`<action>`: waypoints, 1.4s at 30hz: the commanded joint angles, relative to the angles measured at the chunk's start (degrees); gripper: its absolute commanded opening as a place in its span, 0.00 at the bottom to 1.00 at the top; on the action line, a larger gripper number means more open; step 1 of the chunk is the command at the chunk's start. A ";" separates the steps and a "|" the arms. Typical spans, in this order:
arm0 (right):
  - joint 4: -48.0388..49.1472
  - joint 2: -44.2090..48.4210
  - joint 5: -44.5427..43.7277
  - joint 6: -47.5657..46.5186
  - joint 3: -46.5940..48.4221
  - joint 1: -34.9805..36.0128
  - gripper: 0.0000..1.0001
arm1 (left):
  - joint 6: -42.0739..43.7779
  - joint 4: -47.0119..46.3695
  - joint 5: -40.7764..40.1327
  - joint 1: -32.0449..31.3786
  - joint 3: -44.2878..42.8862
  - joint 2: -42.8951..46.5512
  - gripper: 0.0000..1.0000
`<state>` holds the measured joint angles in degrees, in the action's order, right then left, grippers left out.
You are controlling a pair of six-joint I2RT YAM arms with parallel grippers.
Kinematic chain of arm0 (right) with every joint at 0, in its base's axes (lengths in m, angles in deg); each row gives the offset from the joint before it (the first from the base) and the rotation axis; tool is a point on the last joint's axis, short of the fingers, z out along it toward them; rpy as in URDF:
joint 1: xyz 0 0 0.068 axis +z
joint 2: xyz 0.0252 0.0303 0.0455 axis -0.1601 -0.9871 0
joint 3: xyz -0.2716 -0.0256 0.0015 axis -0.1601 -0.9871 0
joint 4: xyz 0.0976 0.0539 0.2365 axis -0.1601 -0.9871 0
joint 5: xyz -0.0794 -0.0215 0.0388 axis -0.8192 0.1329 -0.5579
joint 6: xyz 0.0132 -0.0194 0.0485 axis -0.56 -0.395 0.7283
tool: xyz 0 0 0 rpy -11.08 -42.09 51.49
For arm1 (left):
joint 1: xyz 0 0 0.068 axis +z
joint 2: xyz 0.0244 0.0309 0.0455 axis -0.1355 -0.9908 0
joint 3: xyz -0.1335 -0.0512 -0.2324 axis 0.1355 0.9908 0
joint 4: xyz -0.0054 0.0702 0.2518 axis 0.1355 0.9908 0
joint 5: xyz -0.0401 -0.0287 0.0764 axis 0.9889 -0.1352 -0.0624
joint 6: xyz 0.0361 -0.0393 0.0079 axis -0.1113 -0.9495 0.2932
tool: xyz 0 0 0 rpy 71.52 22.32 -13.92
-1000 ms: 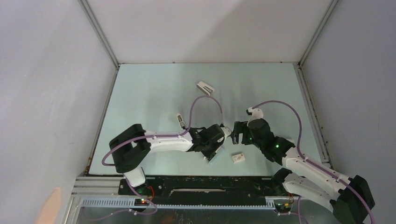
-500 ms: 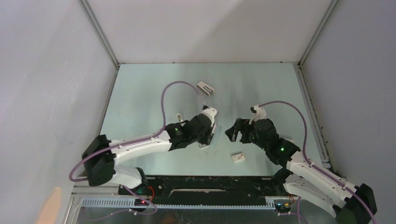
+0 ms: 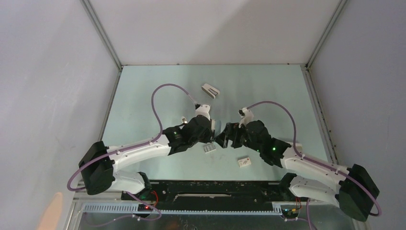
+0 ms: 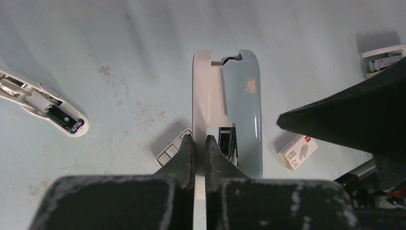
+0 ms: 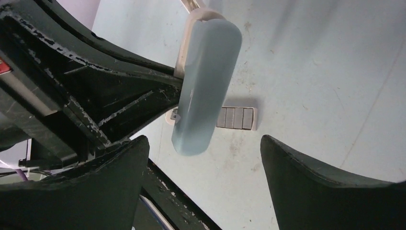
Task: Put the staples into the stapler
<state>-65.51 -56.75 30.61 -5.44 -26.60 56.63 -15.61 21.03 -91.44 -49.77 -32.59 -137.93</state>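
My left gripper (image 4: pixel 196 139) is shut on the white base plate of the stapler (image 4: pixel 242 96), whose pale grey-green body lies along the right of the fingers. It holds the stapler (image 3: pixel 216 128) off the table near the middle, left gripper (image 3: pixel 210 130) beside the right one. The stapler is just in front of the spread fingers of my right gripper (image 5: pixel 203 139), which is open and touches nothing. The right gripper (image 3: pixel 223 139) faces the left. The staples (image 3: pixel 209 148), a small grey ribbed block, lie on the table under the stapler (image 4: pixel 170 148) (image 5: pixel 234 118).
A small white box with a red mark (image 3: pixel 244 162) (image 4: pixel 298 151) lies near the front, right of the staples. A white wedge-shaped stapler (image 3: pixel 210 90) (image 4: pixel 383 60) sits farther back. A longer white-and-cream stapler (image 4: pixel 48 108) lies open to the left, mostly hidden by my left arm from above.
The left gripper shut on the stapler near the front edge, lifted it and carried it back towards the middle. The right gripper moved left until its open fingers are just short of the stapler.
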 commanded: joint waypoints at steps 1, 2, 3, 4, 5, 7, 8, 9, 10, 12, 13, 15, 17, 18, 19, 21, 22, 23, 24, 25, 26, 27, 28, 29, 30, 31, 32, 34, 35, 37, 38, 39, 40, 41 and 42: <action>6.90 -4.08 0.95 0.54 3.23 0.96 0.86 | -2.61 -4.54 -1.58 0.22 0.55 3.00 0.00; 7.69 -5.00 1.28 0.45 3.24 0.96 0.83 | -2.54 -4.75 -1.50 0.24 0.68 3.20 0.00; 8.53 -5.81 1.57 0.41 3.32 1.00 0.81 | -2.46 -4.89 -1.29 0.21 0.71 3.31 0.00; 9.17 -6.57 1.90 0.25 3.52 1.01 0.78 | -2.38 -5.10 -1.13 0.22 0.83 3.38 0.00; 9.60 -7.35 2.22 0.13 3.71 1.01 0.75 | -2.44 -5.09 -1.28 0.23 0.99 3.48 0.00; 10.50 -8.12 2.62 -0.39 3.91 1.01 0.69 | -2.53 -5.37 -1.59 0.26 1.56 3.93 0.00; 10.89 -8.36 2.80 -0.61 3.92 0.93 0.66 | -2.60 -5.72 -1.66 0.28 1.96 4.28 0.00; 11.27 -8.57 3.11 -0.89 3.87 0.90 0.61 | -2.68 -6.20 -1.63 0.38 2.43 4.65 0.00; 11.85 -8.80 3.59 -1.15 3.89 0.92 0.58 | -2.70 -6.67 -1.46 0.47 2.92 4.98 0.00; 12.55 -9.08 4.73 -1.68 3.94 0.72 0.50 | -2.62 -7.47 -0.94 0.64 3.68 5.51 0.00; 12.68 -9.12 5.39 -1.81 3.95 0.50 0.46 | -2.49 -8.11 -0.61 0.75 4.20 6.01 0.00; 12.58 -9.11 6.72 -1.91 3.90 -0.26 0.38 | -1.96 -9.41 0.19 0.85 5.23 6.86 0.00; 11.87 -8.91 8.29 -1.96 3.94 -1.42 0.29 | -1.26 -9.88 -0.24 0.87 6.03 7.87 0.00; 11.42 -8.47 9.11 -2.11 3.95 -2.16 0.25 | -0.76 -9.80 -0.67 0.99 6.35 8.23 0.00; 10.87 -7.96 10.11 -2.37 3.95 -2.99 0.21 | -0.05 -9.51 -1.36 1.08 6.56 8.54 0.00; 9.00 -6.50 11.67 -3.07 4.27 -4.76 0.14 | 1.87 -7.88 -3.30 1.22 6.76 8.76 0.00; 7.22 -5.80 12.22 -4.22 4.93 -5.59 0.10 | 3.70 -7.10 -4.27 1.22 6.85 8.70 0.00; 5.01 -5.16 12.54 -4.91 5.90 -6.45 0.08 | 4.84 -6.15 -5.20 1.17 6.86 8.62 0.00; 2.39 -4.67 12.85 -6.16 7.13 -7.15 0.05 | 6.23 -5.40 -6.26 1.15 6.98 8.37 0.00; -0.18 -4.21 13.21 -7.54 8.44 -8.03 0.01 | 7.65 -4.79 -7.22 1.14 7.17 8.22 0.00; -2.32 -3.84 13.62 -8.91 9.77 -8.93 0.00 | 8.93 -4.05 -8.15 1.09 7.29 7.98 0.00; -5.18 -3.57 14.58 -10.44 10.89 -10.00 0.00 | 10.23 -3.41 -9.06 1.13 7.38 7.78 0.00; -6.84 -3.37 16.14 -11.50 11.97 -11.27 0.00 | 11.28 -2.70 -9.99 1.06 7.47 7.58 0.00; -8.53 -3.28 17.88 -12.50 13.04 -13.27 0.00 | 12.67 -2.23 -10.72 1.00 7.54 7.48 0.00; -10.02 -3.26 19.39 -13.29 14.44 -14.79 0.00 | 13.89 -1.78 -11.49 0.84 7.63 7.50 0.00; -11.43 -3.31 20.73 -14.09 15.10 -16.06 0.00 | 15.41 -1.70 -11.86 0.54 7.82 7.58 0.00; -12.51 -3.46 22.28 -15.07 16.25 -17.27 0.00 | 17.47 -1.95 -11.78 0.07 8.01 7.80 0.00; -14.88 -4.73 24.52 -17.07 18.38 -18.93 0.00 | 21.34 -2.85 -12.14 -1.78 8.62 8.29 0.00; -16.31 -5.38 25.19 -18.11 19.37 -19.42 0.00 | 23.28 -3.28 -12.46 -2.90 8.96 8.59 0.00; -18.12 -6.79 27.11 -19.99 21.18 -20.36 0.00 | 26.70 -4.29 -12.69 -5.06 9.69 8.96 0.00; -18.63 -7.42 27.59 -20.55 21.87 -20.89 0.00 | 27.93 -4.88 -12.49 -6.02 10.14 9.13 0.00; -18.92 -7.95 29.03 -21.08 22.33 -21.57 0.00 | 29.05 -5.45 -12.13 -6.81 10.69 9.40 0.00; -19.00 -8.45 30.49 -21.38 22.78 -22.42 0.00 | 30.07 -6.15 -11.63 -7.54 11.32 9.79 0.00; -19.21 -8.90 31.77 -21.48 23.17 -23.24 0.00 | 30.88 -6.91 -11.18 -8.23 11.96 10.08 0.00; -19.47 -9.35 32.75 -21.61 23.60 -24.16 0.00 | 31.31 -7.53 -11.36 -8.67 12.56 10.43 0.00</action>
<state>-82.23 -64.51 57.50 -23.69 -6.38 34.95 8.39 16.02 -101.08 -56.35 -21.32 -130.15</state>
